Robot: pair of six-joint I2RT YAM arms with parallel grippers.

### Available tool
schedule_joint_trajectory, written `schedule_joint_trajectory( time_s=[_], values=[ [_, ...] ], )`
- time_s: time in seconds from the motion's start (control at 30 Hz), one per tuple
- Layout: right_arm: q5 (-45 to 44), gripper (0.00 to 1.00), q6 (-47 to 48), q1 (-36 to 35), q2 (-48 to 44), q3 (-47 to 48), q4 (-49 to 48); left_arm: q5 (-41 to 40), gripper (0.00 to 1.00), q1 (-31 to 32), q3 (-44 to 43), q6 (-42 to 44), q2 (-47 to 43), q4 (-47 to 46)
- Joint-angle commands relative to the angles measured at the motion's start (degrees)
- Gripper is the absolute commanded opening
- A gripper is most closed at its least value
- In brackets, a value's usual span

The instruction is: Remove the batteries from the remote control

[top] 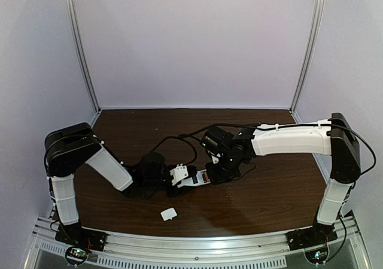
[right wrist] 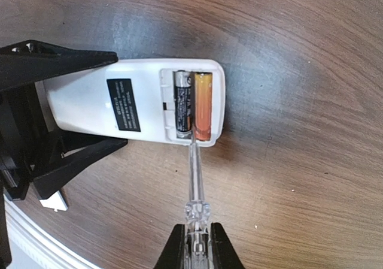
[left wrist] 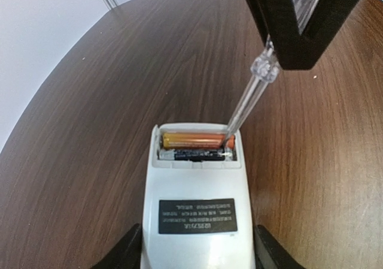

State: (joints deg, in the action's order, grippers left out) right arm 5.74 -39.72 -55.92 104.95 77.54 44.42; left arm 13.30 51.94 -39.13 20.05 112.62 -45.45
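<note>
The white remote control [left wrist: 197,185] is held back-up above the table, its battery bay open. Two batteries sit side by side in the bay, an orange one [left wrist: 191,140] and a dark one [left wrist: 194,155]. My left gripper [left wrist: 197,248] is shut on the remote control, one finger on each long side. My right gripper [right wrist: 196,239] is shut on the clear handle of a thin screwdriver [right wrist: 196,173]. The screwdriver's tip rests at the end of the bay, between the dark battery [right wrist: 182,104] and the orange battery [right wrist: 202,104]. In the top view both grippers meet at the remote control [top: 190,177].
A small white cover piece [top: 169,214] lies on the dark wooden table [top: 269,191] near the front edge, in front of the left gripper. A black cable [top: 179,140] loops behind the grippers. Pale walls enclose the table at the back and sides.
</note>
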Motion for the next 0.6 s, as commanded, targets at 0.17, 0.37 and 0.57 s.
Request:
schedule_joint_trajectory(
  time_s=[0.17,0.37,0.57],
  values=[
    [7.1,0.0,2.6,4.3,-2.1,-7.5,-7.9,1.2,0.0,0.6,-1.1,1.2,0.8,-1.4],
    [13.2,0.0,3.8,6.7,-4.5,-12.4,-13.5,2.1,0.0,0.6,-1.1,1.3,0.8,-1.5],
    [18.4,0.0,4.5,8.3,-6.0,-17.0,-19.6,2.6,0.0,0.6,-1.1,1.3,0.8,-1.4]
  ],
)
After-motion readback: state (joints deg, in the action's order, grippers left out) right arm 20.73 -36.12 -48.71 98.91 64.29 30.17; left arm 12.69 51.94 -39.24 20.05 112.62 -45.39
